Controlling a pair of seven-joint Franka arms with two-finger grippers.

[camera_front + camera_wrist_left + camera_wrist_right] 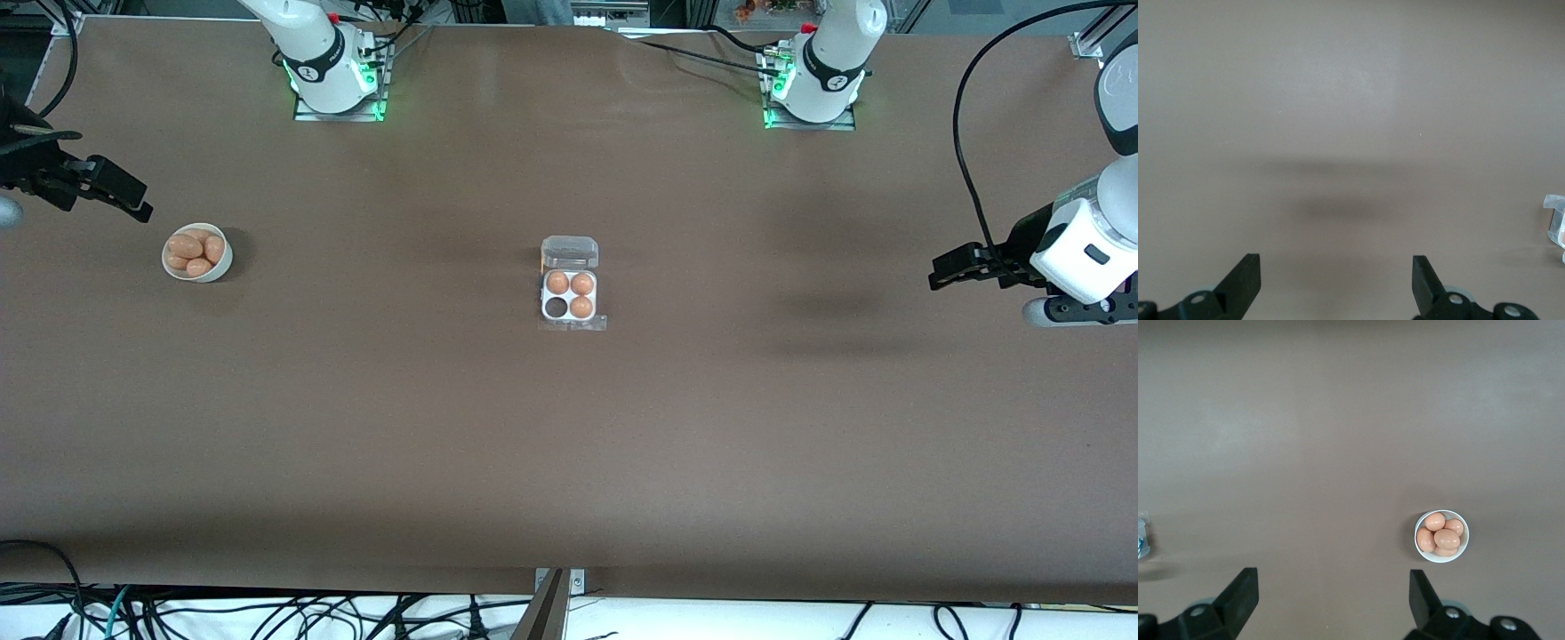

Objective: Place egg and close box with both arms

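box: sitting mid-frame in front view on table, clear lid lying open at its upper side; 3 cells holding eggs, lower cell toward right arm's end showing empty.
bowl: sitting at frame's far side toward right arm's end, holding several eggs.
right gripper: hanging at front view's edge w/ fingers spread, holding nothing, above table near bowl.
left gripper: hanging w/ fingers spread, holding nothing, over bare table well apart from box.
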